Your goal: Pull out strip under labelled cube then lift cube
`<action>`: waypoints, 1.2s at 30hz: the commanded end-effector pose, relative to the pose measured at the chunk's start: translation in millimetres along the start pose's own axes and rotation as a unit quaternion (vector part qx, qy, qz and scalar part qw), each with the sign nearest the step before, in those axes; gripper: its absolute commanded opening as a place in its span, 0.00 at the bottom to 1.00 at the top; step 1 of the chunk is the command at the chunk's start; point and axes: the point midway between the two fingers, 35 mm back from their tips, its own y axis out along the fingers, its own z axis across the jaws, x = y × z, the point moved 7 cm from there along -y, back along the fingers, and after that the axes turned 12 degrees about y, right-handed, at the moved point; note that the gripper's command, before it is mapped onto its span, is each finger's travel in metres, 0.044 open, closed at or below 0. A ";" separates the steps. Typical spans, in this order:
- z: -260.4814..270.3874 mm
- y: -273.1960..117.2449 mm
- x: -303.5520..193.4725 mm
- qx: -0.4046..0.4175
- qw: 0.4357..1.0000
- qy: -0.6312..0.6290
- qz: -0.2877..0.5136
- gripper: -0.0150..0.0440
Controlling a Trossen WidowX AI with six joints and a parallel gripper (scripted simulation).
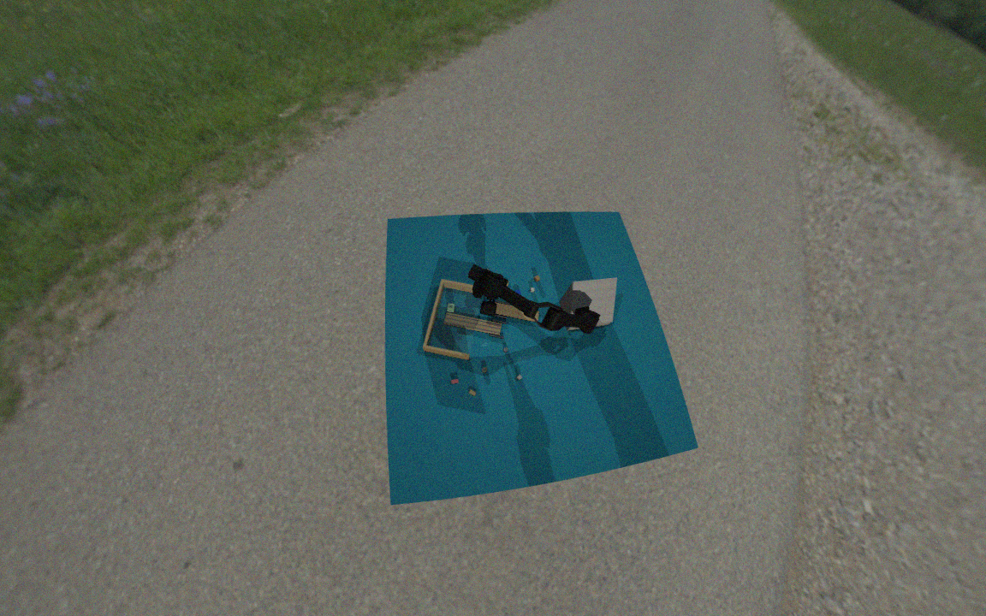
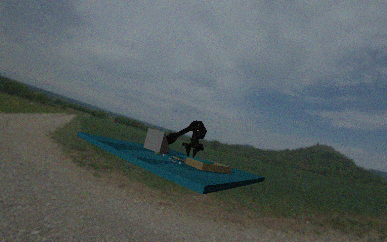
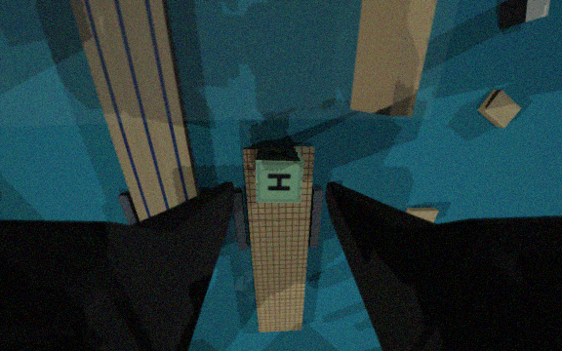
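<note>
The pale green cube (image 3: 279, 182) marked H rests on the far end of a grid-patterned strip (image 3: 281, 263) (image 1: 515, 312) in the wrist view. My gripper (image 3: 280, 189) (image 2: 190, 156) points down and is part open, with one fingertip on each side of the cube and a gap to each. Nothing is held. Grey rails (image 3: 241, 219) (image 3: 315, 219) flank this strip. A strip with blue lines (image 3: 140, 97) lies to the left in the wrist view. The arm hides the labelled cube in the top view.
A wooden frame (image 1: 434, 315) (image 2: 216, 168) stands around the far area; one wall (image 3: 392, 54) ends ahead and right in the wrist view. Another pale green cube (image 1: 450, 308) is inside it. A grey box (image 1: 603, 293) (image 2: 154, 139) stands near the arm's base. Small blocks (image 3: 501, 109) (image 1: 472, 392) lie scattered.
</note>
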 end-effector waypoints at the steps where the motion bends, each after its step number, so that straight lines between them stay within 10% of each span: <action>1: -1.4 12.1 -0.9 0.002 1.000 0.006 0.007 0.68; 29: -0.7 42.1 -2.8 0.003 1.000 0.006 0.007 0.68; 36: 0.0 39.3 -2.4 0.001 1.000 0.001 0.005 0.47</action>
